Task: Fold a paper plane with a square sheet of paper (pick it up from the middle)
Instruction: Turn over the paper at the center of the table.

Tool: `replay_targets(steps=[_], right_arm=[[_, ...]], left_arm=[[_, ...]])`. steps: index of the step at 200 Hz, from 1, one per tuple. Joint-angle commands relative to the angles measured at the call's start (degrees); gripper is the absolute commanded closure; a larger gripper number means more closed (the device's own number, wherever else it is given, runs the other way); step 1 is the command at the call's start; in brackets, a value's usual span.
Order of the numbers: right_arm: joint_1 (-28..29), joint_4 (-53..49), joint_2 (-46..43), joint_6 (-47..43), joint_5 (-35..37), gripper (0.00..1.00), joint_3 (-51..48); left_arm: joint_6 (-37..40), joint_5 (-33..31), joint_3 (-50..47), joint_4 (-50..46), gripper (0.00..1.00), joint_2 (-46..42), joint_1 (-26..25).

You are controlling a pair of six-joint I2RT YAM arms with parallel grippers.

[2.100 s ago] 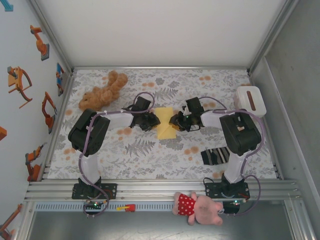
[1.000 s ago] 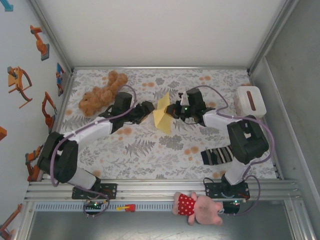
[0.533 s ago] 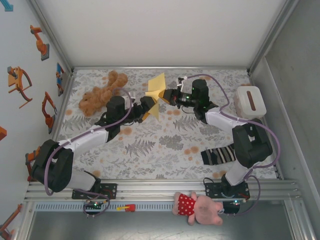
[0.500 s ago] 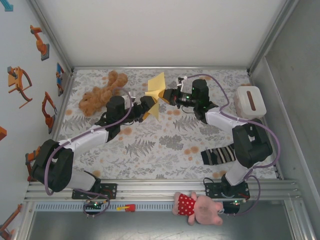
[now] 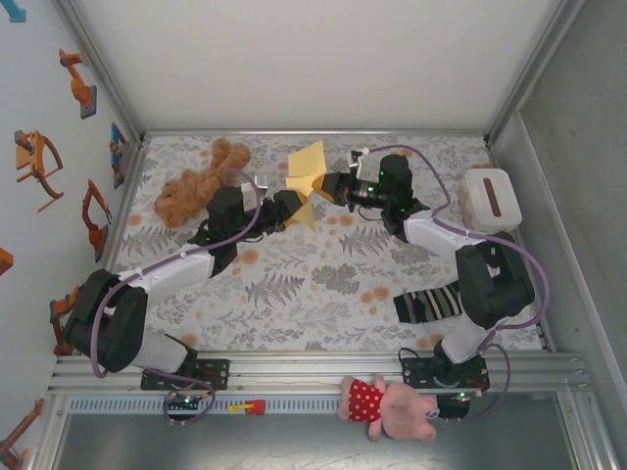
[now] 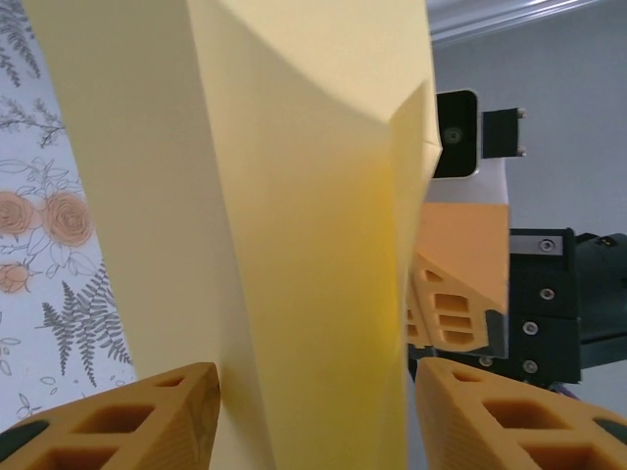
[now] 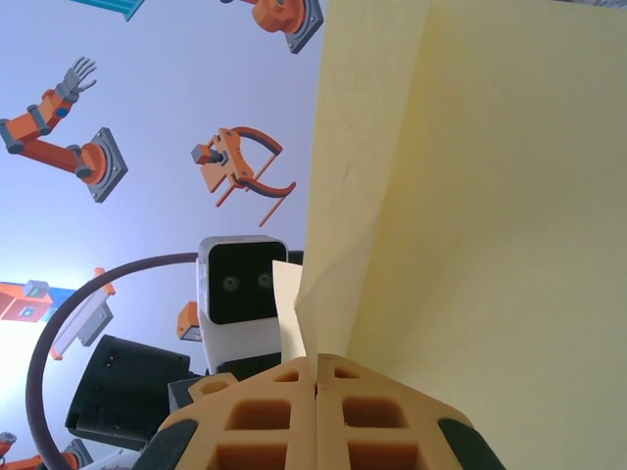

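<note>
At the far middle of the table (image 5: 323,304), the right gripper (image 7: 315,380) is pictured pinched fully closed on an edge of the square sheet of paper (image 5: 307,168). The pale-yellow sheet rises from the seam between its orange fingers (image 7: 255,421). Facing it from the left, the left gripper (image 6: 313,392) is held with its fingers (image 6: 127,421) well apart. The bent sheet stands in the gap between them, though whether it is being pressed cannot be told. The sheet is held up off the flower-patterned cloth, creased and bowed rather than flat. Its upper part is tipped toward the far wall, and a lower flap sits by the left gripper. The left arm's white wrist camera (image 7: 240,279) is caught just behind the paper in the right wrist view. A brown teddy (image 5: 199,181) lies at the far left, near the left arm. A white box (image 5: 490,196) with a brown slot sits at the far right, and a striped sock (image 5: 426,304) lies near the right arm's base. A pink soft toy (image 5: 392,406) in a red spotted dress is laid on the near rail. Orange robot-arm stickers (image 5: 78,83) are seen on the left wall.
</note>
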Motion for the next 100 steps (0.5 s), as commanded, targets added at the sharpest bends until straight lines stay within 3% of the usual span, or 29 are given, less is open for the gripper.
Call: replay_targets(steps=[1, 62, 81, 100], right_arm=[[-0.6, 1.6, 0.0, 0.7, -1.5, 1.0, -1.1], [-0.9, 0.6, 0.4, 0.6, -1.3, 1.0, -1.5], [-1.3, -0.4, 0.2, 0.2, -1.0, 0.96, -1.5], [-1.8, -4.8, -0.7, -2.2, -0.2, 0.85, -1.4]], left_arm=[[1.1, 1.2, 0.9, 3.0, 0.51, -0.3, 0.2], [0.9, 1.3, 1.4, 3.0, 0.73, 0.6, 0.3], [0.9, 1.3, 1.5, 2.4, 0.8, 0.7, 0.5], [1.4, 1.1, 1.6, 1.2, 0.86, 0.5, 0.5]])
